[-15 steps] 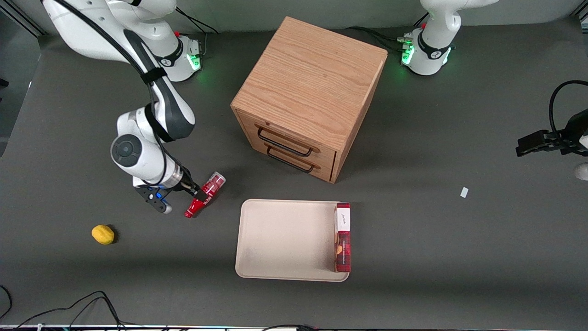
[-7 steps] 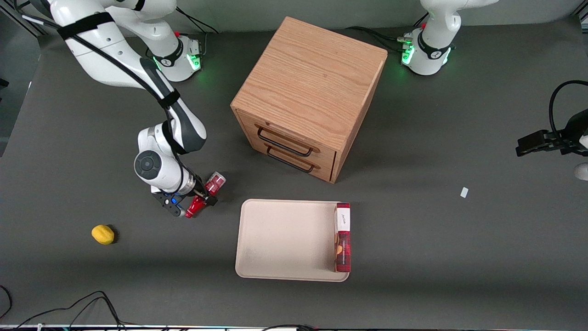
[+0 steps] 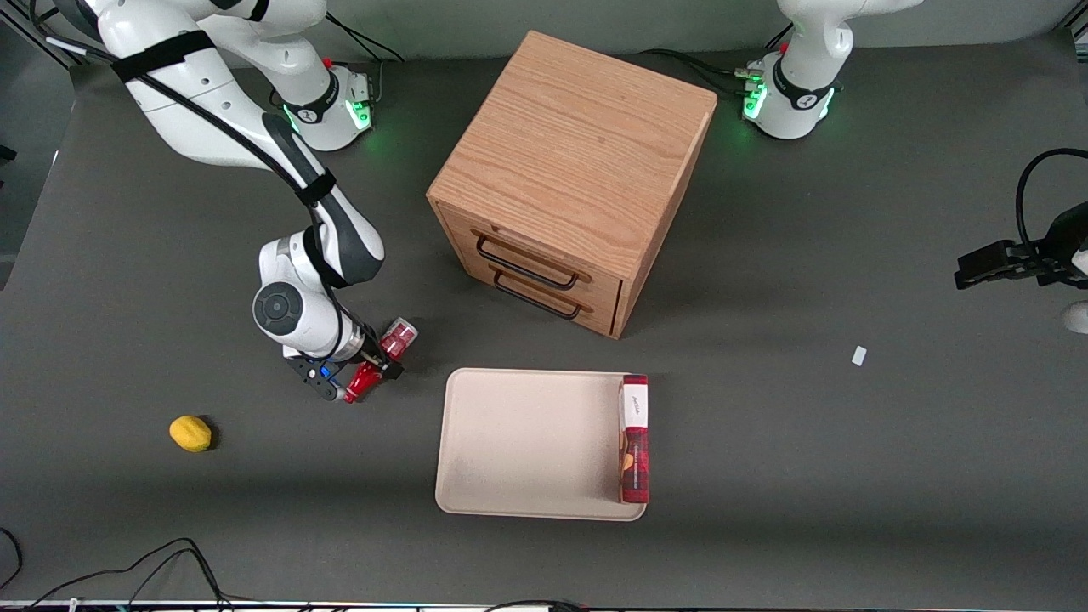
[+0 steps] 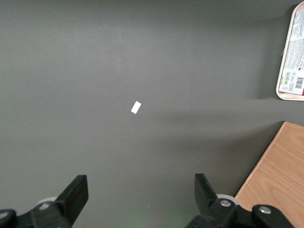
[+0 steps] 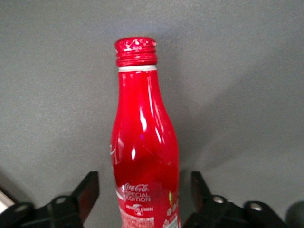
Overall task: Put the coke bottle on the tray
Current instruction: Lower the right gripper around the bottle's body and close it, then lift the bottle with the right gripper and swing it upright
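The coke bottle [image 3: 380,359] lies on its side on the dark table, cap end nearer the front camera, clear base end toward the cabinet. My right gripper [image 3: 371,364] is down at the bottle and straddles its body. In the right wrist view the red bottle [image 5: 145,137] with white lettering sits between the two black fingers [image 5: 89,190] of the gripper [image 5: 142,184], with a gap showing on each side. The gripper is open. The beige tray [image 3: 518,442] lies flat beside the bottle, toward the parked arm's end.
A flat red-and-white box [image 3: 635,438] lies on the tray's edge toward the parked arm. A wooden drawer cabinet [image 3: 569,170] stands farther from the front camera than the tray. A yellow lemon [image 3: 190,433] lies toward the working arm's end. A small white scrap [image 3: 859,355] lies on the table.
The right arm has come down over the bottle and the gripper now straddles its body. In the last half second it hardly moved. The bottle stayed put.
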